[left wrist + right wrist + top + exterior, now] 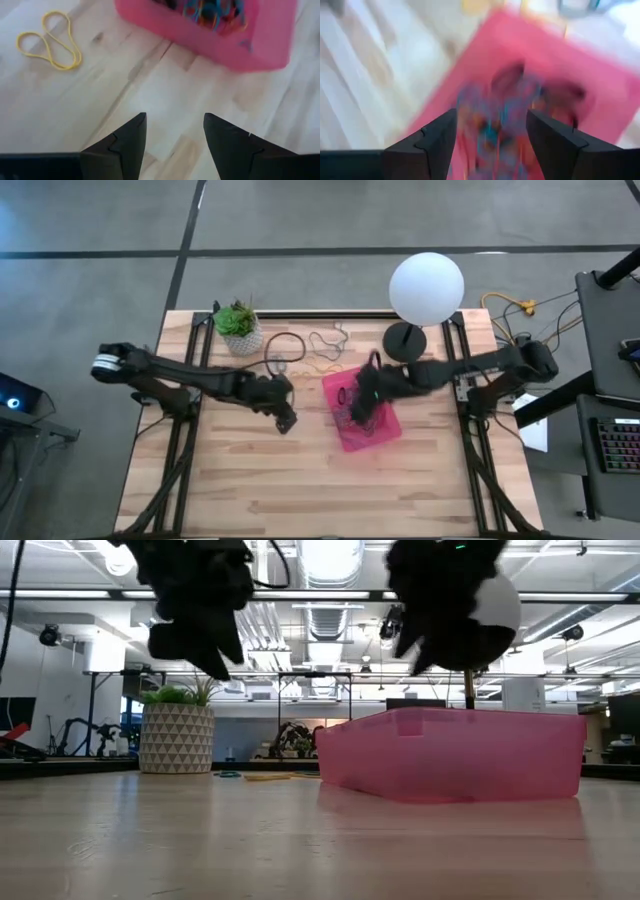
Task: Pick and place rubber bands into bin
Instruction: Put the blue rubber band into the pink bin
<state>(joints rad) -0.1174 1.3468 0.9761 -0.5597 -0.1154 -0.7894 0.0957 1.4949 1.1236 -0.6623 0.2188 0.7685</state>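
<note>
The pink bin [385, 430] lies right of the table's middle and holds several coloured rubber bands [212, 11]. More rubber bands lie flat on the wood at the far side: a yellow one [50, 40], a grey-blue one [285, 347] and a tan one [326, 340]. My left gripper [175, 117] hangs open above bare wood just left of the bin, with nothing between its fingers. My right gripper [490, 112] hangs open over the bin's inside, above the bands [505, 115] lying there. Both stand clear of the table in the low view.
A white pot with a green plant [240, 330] stands at the far left. A lamp with a white globe [427, 288] and a black base [405, 340] stands far right of the loose bands. The table's near half [300, 490] is bare wood.
</note>
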